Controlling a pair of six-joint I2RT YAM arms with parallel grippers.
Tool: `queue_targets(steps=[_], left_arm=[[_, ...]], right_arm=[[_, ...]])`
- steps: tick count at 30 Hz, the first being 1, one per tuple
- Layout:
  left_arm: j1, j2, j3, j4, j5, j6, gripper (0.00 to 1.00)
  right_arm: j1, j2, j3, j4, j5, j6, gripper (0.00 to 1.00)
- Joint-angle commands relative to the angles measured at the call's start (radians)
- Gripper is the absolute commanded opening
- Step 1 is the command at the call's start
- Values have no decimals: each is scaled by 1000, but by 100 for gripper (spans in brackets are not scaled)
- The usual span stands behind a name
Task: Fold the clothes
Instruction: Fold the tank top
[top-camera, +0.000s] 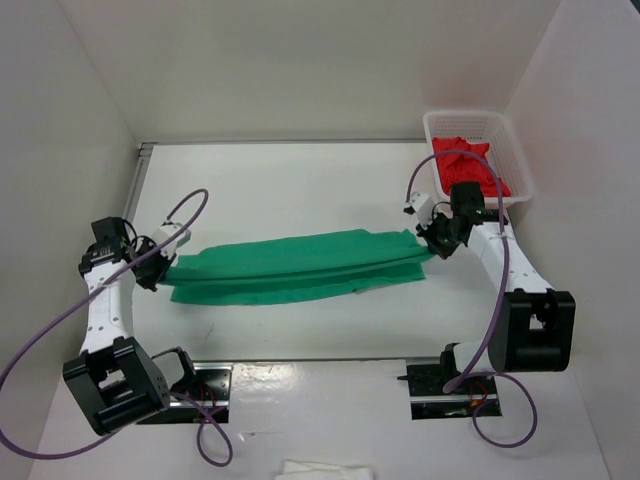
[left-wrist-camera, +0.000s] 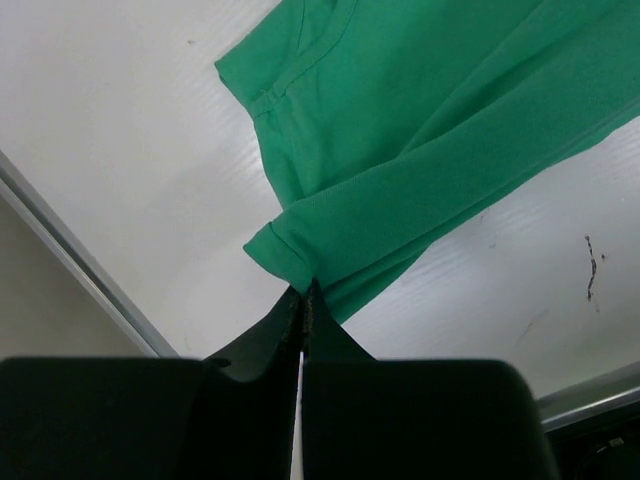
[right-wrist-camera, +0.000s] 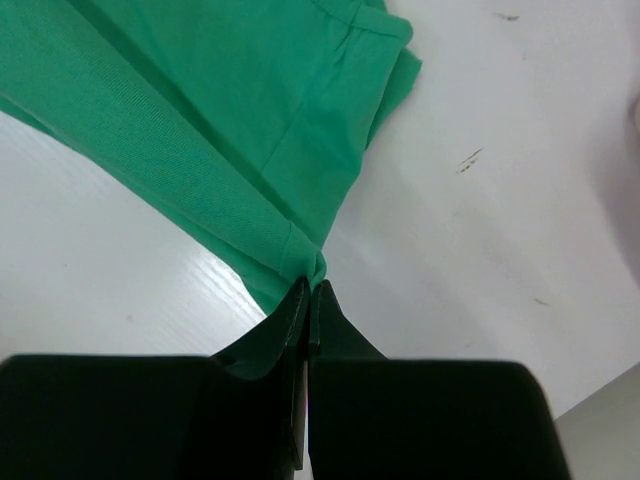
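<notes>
The clothes (top-camera: 295, 265), a green T-shirt, lie stretched as a long narrow band across the middle of the table, folded lengthwise. My left gripper (top-camera: 163, 262) is shut on the band's left end; in the left wrist view the clothes (left-wrist-camera: 420, 150) bunch at the tips of the left gripper (left-wrist-camera: 304, 292). At the right end my right gripper (top-camera: 432, 243) is shut on the cloth, and the right wrist view shows a hemmed corner of the clothes (right-wrist-camera: 230, 130) pinched by the right gripper (right-wrist-camera: 313, 290). The cloth is pulled taut between both.
A white basket (top-camera: 512, 150) with a red garment (top-camera: 470, 172) stands at the back right, just behind the right arm. White walls enclose the table on three sides. A white cloth scrap (top-camera: 325, 469) lies at the near edge between the arm bases.
</notes>
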Motion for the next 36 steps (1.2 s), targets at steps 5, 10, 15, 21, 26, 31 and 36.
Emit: queue_targets(steps=[5,10,15,21,26,31,36], left_arm=[[15,-90,-51,-50,-62,150,0],[15,-163,-90,-71,-94,208,8],[15,-223,-111,-102,-146,262,13],[15,-297,-130,-162,-164,310,24],[15,-350,-130,-182,-195,330,26],[15,-343,-49,-170,-192,296,28],[15,-190,88,-145,-88,132,35]], right_arm=[[-16,-1,-42,-45,57,-71,1],[-16,21,-43,-75,66,-91,14],[-16,12,-52,-109,66,-124,32],[-16,-33,-52,-120,86,-135,51],[-16,-44,-38,-120,74,-117,64],[-6,-33,16,-131,-6,-75,79],[115,24,71,-120,-29,33,83]])
